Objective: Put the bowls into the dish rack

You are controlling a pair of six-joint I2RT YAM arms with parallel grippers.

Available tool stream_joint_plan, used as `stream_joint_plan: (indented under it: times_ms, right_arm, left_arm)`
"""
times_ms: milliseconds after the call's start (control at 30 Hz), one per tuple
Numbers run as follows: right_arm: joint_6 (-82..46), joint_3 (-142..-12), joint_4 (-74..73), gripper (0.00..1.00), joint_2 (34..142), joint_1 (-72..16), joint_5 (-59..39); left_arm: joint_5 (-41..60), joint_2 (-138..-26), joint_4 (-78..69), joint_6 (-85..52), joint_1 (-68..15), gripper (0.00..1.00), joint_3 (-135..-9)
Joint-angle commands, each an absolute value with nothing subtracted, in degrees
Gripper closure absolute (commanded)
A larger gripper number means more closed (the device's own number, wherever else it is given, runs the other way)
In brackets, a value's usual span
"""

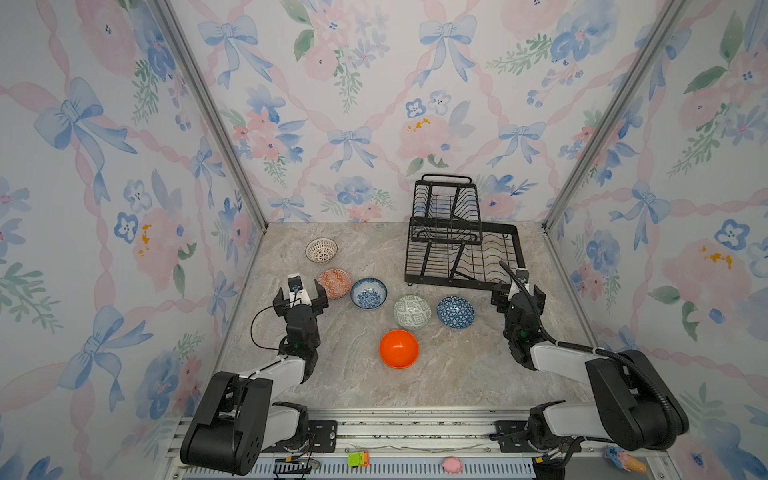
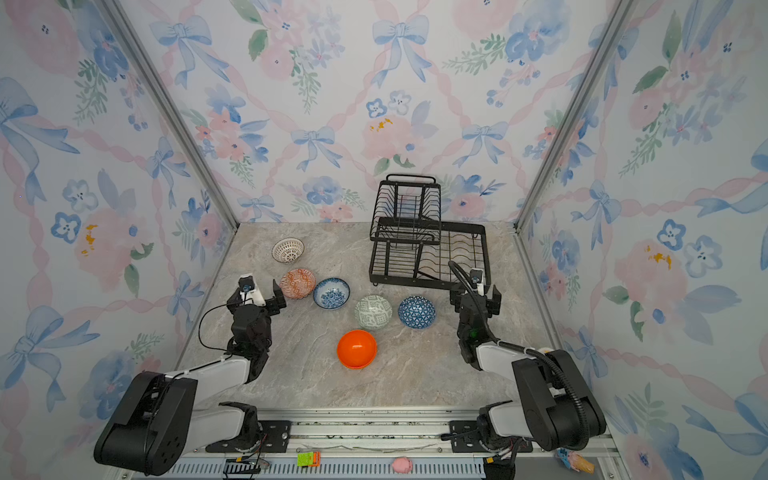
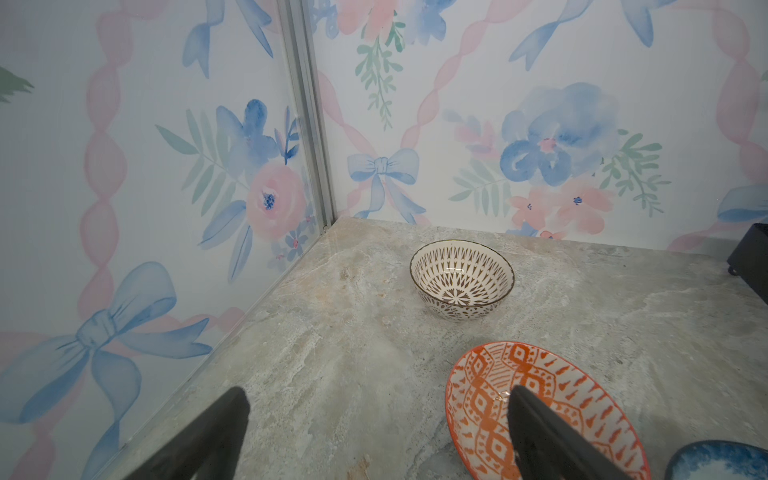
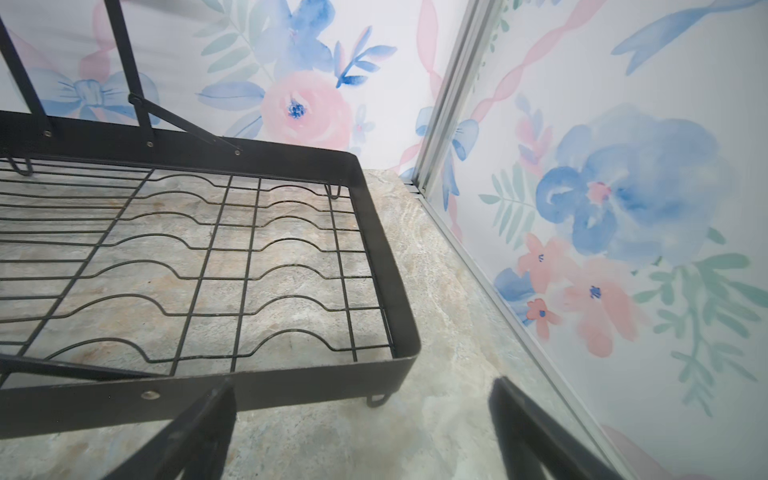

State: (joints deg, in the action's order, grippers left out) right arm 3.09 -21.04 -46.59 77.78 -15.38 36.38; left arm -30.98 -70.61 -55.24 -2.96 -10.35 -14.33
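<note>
The left fingers stand wide apart and hold nothing. One tip is over the red-orange bowl, but contact cannot be told. The right fingers are equally spread and empty, just before the near right corner of the dish rack, which stands back right on the desk. All the bowls sit on the desk: blue-and-white bowl beside the red-orange one, white lattice bowl behind, grey-green bowl and dark blue bowl before the rack, orange bowl nearest the front.

floral bow wallpaper walls enclose a marbled stone tabletop
</note>
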Motion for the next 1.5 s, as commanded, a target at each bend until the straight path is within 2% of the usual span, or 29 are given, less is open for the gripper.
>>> stream_joint_plan:
  times_ms: [0, 167, 367, 467, 600, 767, 1133, 1467]
  right_arm:
    - [0.5, -23.9, -39.3, 0.03, 75.0, -16.4, 47.4]
    - [-6.2, -26.8, -28.7, 0.03, 73.3, -15.1, 47.4]
    - [-11.3, -30.9, -15.7, 0.03, 69.1, -14.4, 45.7]
    - [-15.7, -34.5, -5.6, 0.03, 66.2, -11.0, 37.4]
    - [-22.5, -38.8, 4.9, 0.03, 63.3, -3.5, 18.7]
    - [-25.7, -41.3, 9.3, 0.03, 63.7, -0.8, 9.0]
    - [-29.8, -49.2, 13.8, 0.0, 75.0, 7.3, 0.1]
    - [-23.3, -63.1, 19.4, 0.13, 90.9, 8.0, 3.2]
  left_arm:
    - [-42.1, -68.4, -49.4, -3.4, -12.7, 0.02, -16.1]
    - [-48.0, -62.7, -41.3, -9.0, -16.4, 0.02, -17.0]
    - [-43.4, -53.8, -35.3, -12.7, -20.2, 0.02, -18.8]
    - [-37.8, -52.3, -31.1, -15.4, -20.5, 0.02, -21.1]
    - [-27.9, -53.2, -28.8, -19.9, -21.1, 0.02, -23.1]
    - [-20.0, -58.5, -28.8, -23.7, -23.4, 0.02, -25.8]
    - [-17.6, -67.6, -28.2, -22.9, -34.0, 0.02, -32.2]
    - [-16.2, -75.3, -28.1, -21.6, -36.8, 0.02, -38.7]
